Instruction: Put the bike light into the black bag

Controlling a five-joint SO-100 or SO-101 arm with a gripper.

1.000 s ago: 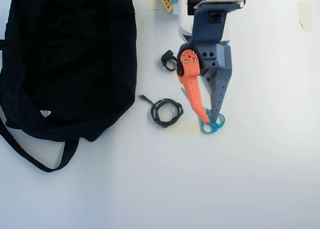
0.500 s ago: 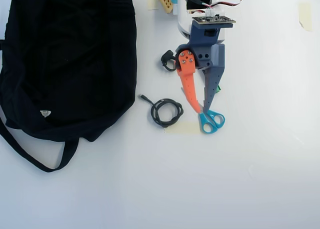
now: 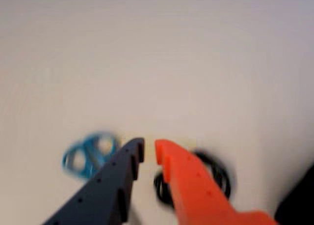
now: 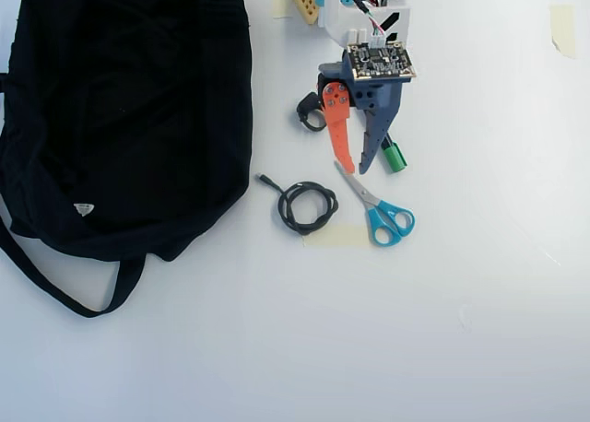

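Bike light (image 4: pixel 310 110) on the desk (image 4: pixel 479 302), just beside my orange finger's base, bag side. My fingers (image 4: pixel 356 168) hang empty, tips a narrow gap apart. Coiled cable (image 4: pixel 307 207) and scissors (image 4: pixel 380 209) beyond the tips. Black bag (image 4: pixel 120 109) well apart.

My orange-and-slate two-finger gripper (image 4: pixel 356 170) sits top centre in the overhead view, fingertips slightly parted, empty.
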